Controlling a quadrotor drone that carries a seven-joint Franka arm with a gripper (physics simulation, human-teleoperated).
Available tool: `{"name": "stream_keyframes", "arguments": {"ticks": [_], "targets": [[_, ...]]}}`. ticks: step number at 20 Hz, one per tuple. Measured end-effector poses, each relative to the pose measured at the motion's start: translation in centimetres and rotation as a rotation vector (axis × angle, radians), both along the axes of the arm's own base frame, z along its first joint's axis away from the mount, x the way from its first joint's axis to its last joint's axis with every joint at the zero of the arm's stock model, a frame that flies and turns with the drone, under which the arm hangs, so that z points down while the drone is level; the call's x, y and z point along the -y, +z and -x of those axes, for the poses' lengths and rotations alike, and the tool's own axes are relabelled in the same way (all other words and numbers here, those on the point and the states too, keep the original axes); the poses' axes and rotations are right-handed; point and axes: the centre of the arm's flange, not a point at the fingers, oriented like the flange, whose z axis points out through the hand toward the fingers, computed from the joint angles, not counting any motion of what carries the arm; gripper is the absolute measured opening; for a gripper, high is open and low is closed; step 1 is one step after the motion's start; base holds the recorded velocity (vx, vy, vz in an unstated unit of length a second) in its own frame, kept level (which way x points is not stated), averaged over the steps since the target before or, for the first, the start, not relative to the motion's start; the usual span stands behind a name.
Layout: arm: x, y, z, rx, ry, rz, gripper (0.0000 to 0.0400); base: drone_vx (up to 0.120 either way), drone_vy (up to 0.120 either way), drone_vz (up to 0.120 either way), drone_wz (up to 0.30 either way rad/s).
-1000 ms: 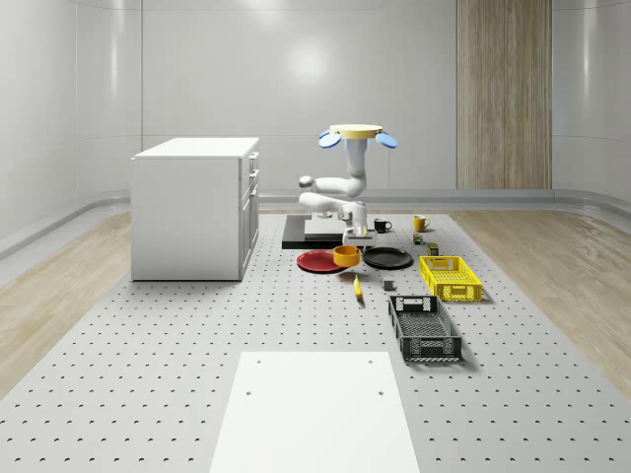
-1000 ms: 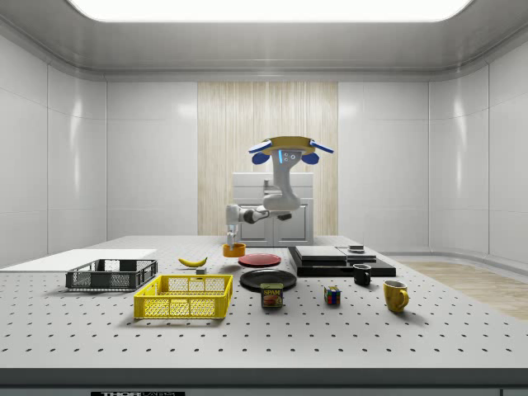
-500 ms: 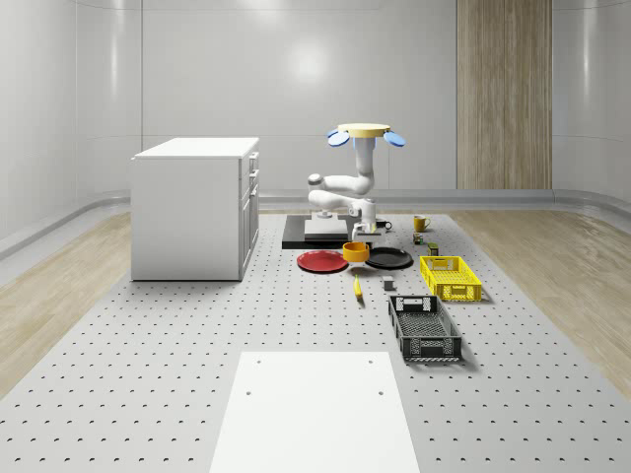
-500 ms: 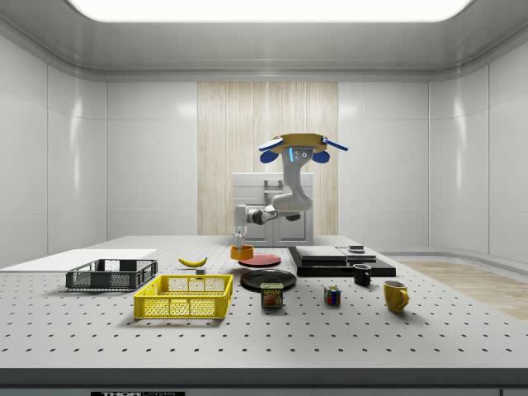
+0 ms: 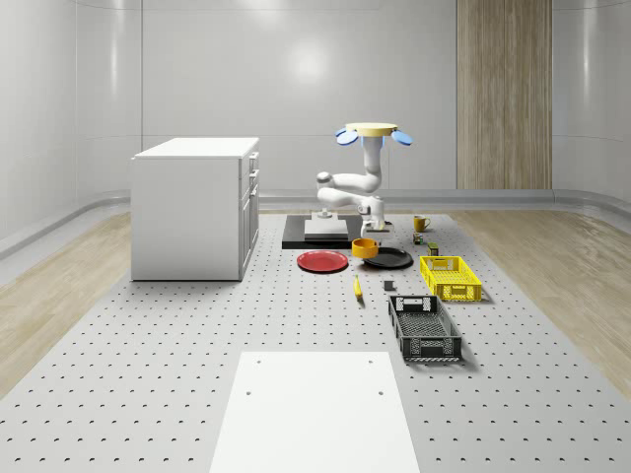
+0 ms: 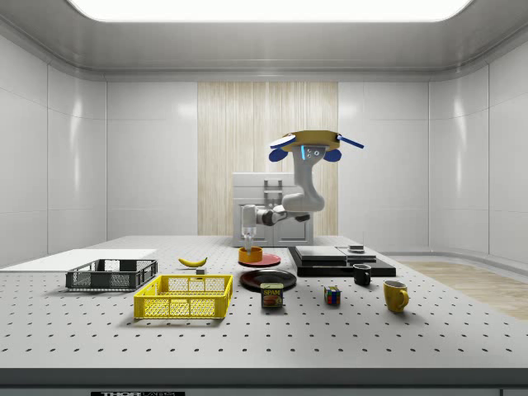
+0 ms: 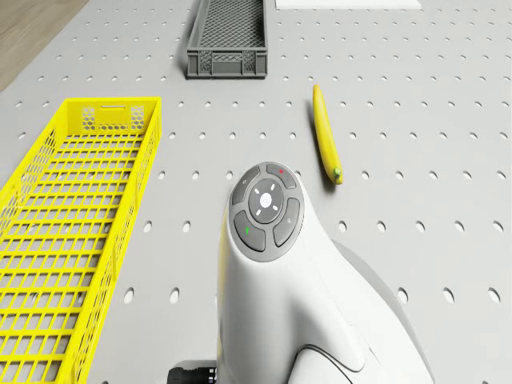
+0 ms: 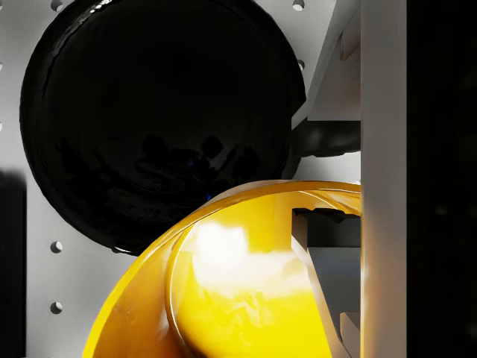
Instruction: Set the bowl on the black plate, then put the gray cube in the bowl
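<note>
Wrist view had the end effector gripping the bowl at the black plate edge, so releasing there risked tipping.

Wrist view: the bowl runs off the frame's lower edge, its far rim covered by a finger of the gripper, so the grip itself is hard to read. The black plate is clipped at the frame's top and partly covered by the bowl. In the drone view, the arm blocks the table beneath it, and the yellow crate is cut by the frame's edge. In the whole-scene view, the gray cube is a tiny speck, its shape too small to tell.
</note>
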Motion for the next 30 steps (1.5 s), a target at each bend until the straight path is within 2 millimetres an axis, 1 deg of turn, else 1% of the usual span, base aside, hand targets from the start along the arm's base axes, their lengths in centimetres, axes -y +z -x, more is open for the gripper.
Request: {"name": "stream_keyframes", "arguments": {"ticks": [13,17,21,24,27,30], "targets": [[0.0,0.0,0.0,0.000,0.000,0.000,0.0100,-0.117,0.120,0.000,0.000],[0.0,0.0,0.0,0.000,0.000,0.000,0.0100,0.000,0.120,0.000,0.000],[0.0,0.0,0.0,0.000,0.000,0.000,0.0100,0.000,0.120,-0.120,0.000],[0.0,0.0,0.0,0.000,0.000,0.000,0.0100,0.000,0.107,0.000,0.000],[0.0,0.4,0.0,0.000,0.000,0.000,0.0100,0.000,0.000,0.000,0.000],[0.0,1.4,0.0,0.000,0.000,0.000,0.0100,0.000,0.000,0.000,0.000]]}}
